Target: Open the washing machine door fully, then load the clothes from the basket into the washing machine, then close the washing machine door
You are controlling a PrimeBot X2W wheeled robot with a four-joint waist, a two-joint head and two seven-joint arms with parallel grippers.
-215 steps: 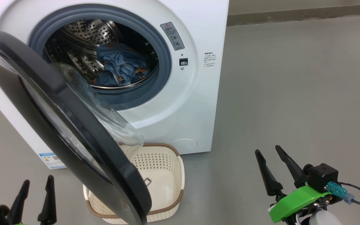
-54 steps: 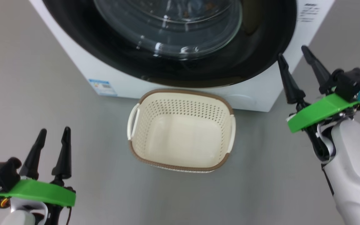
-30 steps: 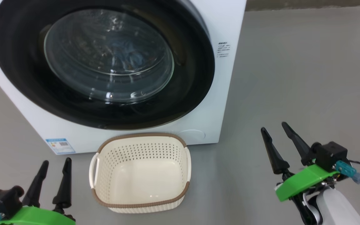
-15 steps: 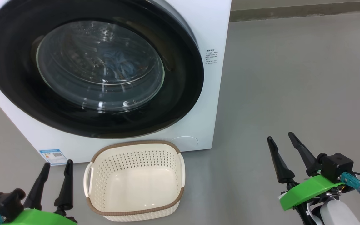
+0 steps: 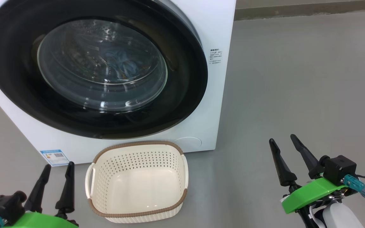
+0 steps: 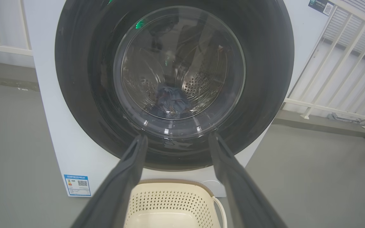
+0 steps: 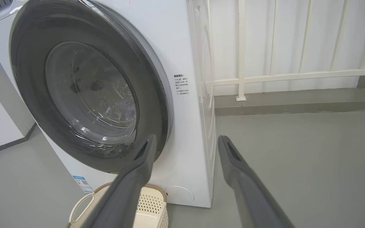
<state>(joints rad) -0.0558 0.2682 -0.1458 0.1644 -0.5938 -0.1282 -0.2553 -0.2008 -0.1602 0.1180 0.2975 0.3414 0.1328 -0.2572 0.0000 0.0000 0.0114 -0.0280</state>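
The washing machine stands before me with its round black-rimmed door shut flat against the front. Through the glass window I make out the blue clothes lying in the drum. On the floor in front sits the cream basket, with nothing in it. My left gripper hovers open at the lower left, left of the basket. At the lower right my right gripper is open too, well clear of the machine.
Grey floor stretches wide to the right of the machine. A white railing runs behind and to the right of it. A blue label sticker marks the machine's lower left front.
The door, open several seconds ago, is now shut. Over the last second the head camera shifted a little; both grippers stay open and low, hardly moving.
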